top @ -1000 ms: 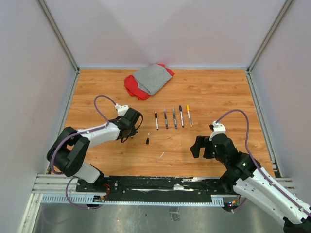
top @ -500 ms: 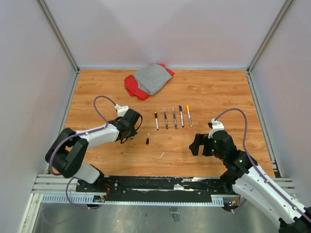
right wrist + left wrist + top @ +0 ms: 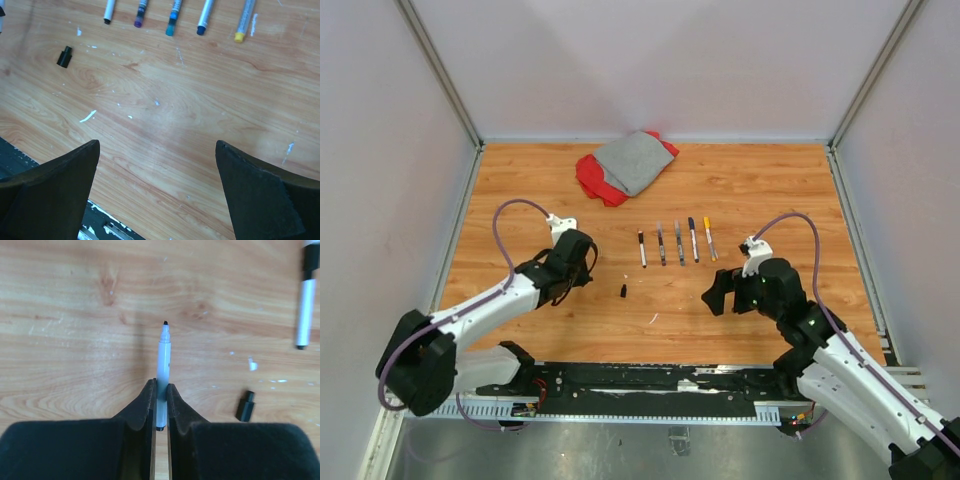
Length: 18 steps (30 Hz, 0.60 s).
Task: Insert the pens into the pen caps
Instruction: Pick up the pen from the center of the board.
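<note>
My left gripper (image 3: 160,386) is shut on a white-barrelled pen (image 3: 163,357), uncapped, with its dark tip pointing away from me above the wood. In the top view that gripper (image 3: 580,266) hangs left of a small black pen cap (image 3: 623,291), which also shows at the lower right of the left wrist view (image 3: 245,405). Several more pens lie in a row (image 3: 679,243) beyond the cap, the rightmost with a yellow end (image 3: 243,20). My right gripper (image 3: 156,145) stands wide open over bare wood, right of the cap (image 3: 64,56).
A grey and red cloth (image 3: 625,165) lies bunched at the back of the wooden table (image 3: 770,190). Small white scraps (image 3: 87,116) dot the wood near the cap. Pale walls enclose the table on three sides, and a black rail (image 3: 650,380) runs along the near edge.
The left gripper closed slightly tighter on the pen and rose a little. The right arm has reached forward and left, still wide open.
</note>
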{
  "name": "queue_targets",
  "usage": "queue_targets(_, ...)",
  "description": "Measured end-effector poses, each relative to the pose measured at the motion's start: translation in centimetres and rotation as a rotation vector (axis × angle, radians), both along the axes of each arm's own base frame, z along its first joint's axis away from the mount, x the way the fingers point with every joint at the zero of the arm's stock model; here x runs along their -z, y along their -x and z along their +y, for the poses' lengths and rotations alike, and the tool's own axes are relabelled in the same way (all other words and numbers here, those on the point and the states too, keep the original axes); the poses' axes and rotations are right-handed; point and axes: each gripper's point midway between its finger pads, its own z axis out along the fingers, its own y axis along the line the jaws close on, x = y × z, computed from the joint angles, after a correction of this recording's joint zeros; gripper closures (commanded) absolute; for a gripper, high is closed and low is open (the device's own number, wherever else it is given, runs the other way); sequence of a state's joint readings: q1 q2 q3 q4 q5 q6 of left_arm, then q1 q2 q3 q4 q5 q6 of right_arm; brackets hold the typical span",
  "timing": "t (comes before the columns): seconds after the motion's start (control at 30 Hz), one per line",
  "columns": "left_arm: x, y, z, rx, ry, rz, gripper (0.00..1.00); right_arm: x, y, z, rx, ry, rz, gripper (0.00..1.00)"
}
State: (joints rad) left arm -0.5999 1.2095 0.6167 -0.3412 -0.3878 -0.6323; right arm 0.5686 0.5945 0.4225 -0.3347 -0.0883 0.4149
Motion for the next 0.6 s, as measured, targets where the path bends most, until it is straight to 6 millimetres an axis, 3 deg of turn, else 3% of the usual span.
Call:
queue_targets(0.27,-5.8,-0.8,-1.2,0.12,0.121,-0.258,1.0,-2.2,-0.6,1.7,-0.05,-0.081,-0.06,0.01)
queue_targets(0.6,-9.7,-2.0,-3.8,0.248,0.257,-0.516,0.99,-4.9,-3.2,3.9,-0.024,-0.186,-0.094,0.03)
